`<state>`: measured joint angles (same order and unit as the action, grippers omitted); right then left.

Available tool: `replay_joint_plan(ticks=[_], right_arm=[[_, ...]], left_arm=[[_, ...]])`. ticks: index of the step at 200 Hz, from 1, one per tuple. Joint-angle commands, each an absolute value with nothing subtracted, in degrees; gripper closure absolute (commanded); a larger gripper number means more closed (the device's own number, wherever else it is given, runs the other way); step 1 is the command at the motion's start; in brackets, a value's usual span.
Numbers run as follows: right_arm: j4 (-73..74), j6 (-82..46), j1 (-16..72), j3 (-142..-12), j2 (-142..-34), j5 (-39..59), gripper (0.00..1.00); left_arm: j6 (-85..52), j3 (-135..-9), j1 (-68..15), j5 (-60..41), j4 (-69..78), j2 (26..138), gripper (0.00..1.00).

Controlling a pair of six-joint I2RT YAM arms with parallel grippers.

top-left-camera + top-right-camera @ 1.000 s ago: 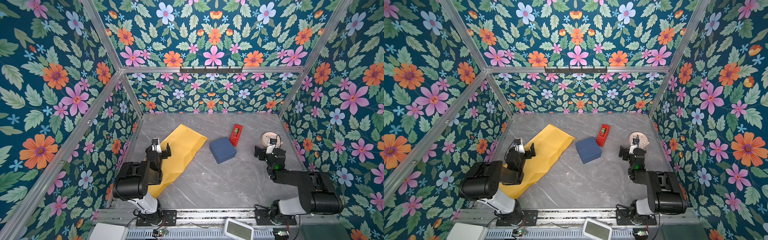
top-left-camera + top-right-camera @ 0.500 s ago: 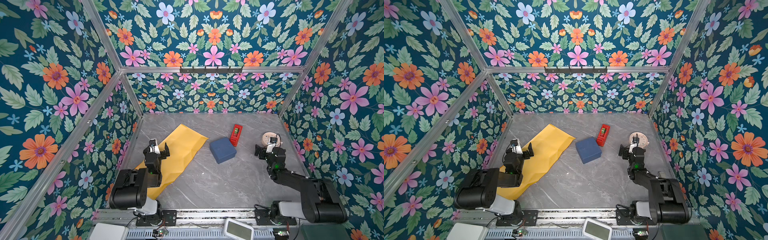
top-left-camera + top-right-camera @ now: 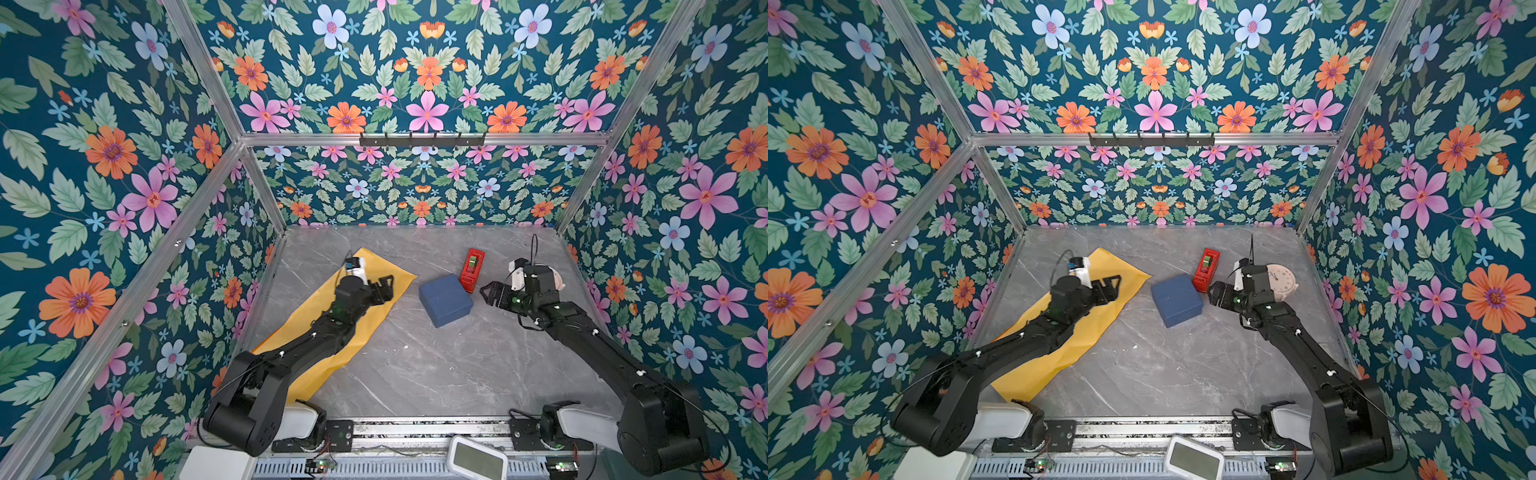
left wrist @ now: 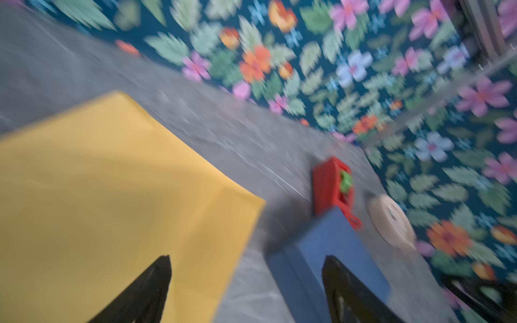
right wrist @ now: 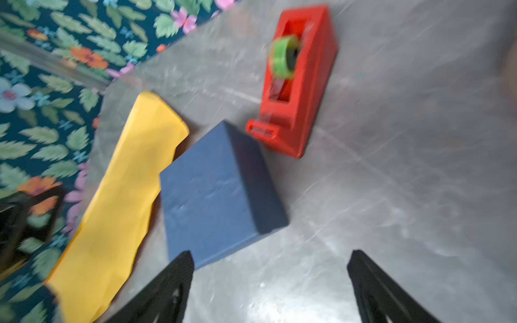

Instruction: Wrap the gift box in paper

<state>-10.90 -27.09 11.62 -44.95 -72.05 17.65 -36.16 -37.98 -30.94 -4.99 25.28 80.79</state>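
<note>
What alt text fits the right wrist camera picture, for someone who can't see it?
A dark blue gift box lies on a grey marbled table, with a yellow sheet of paper on one side and a red tape dispenser on the other. The right gripper is open and empty in the foreground; the picture is blurred.

a red tape dispenser (image 3: 472, 270) stands on the grey marble table (image 3: 415, 365), a little right of centre in both top views, with a green roll (image 5: 284, 57) inside it. a round pale disc (image 3: 1282, 283) lies further right. flowered wallpaper (image 3: 104, 166) covers the walls. a black hook rail (image 3: 422, 139) hangs at upper centre, and a small white screen (image 3: 478, 457) sits at the bottom edge.
</note>
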Motion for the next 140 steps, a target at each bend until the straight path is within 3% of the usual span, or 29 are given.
replay_joint_plan(ticks=[1, 49, 96, 140], right_arm=[[-13.17, -28.92, 11.96, -47.09, -75.92, 25.38, 0.12], [-10.86, -29.09, 12.0, -51.13, -84.67, 31.45, 0.22], [-3.73, -33.78, 12.86, -50.48, -88.93, 35.03, 0.36], [-0.28, -36.63, 16.44, -56.58, -96.27, 33.64, 0.41]], left_arm=[[-44.18, -43.29, -38.04, -8.97, 20.81, 86.84, 0.11], [-51.17, -50.91, -41.92, -13.55, 23.73, 100.72, 0.13], [-53.44, -54.07, -41.44, -16.81, 26.48, 106.43, 0.2], [-54.51, -55.49, -37.01, -17.87, 28.15, 108.72, 0.22]])
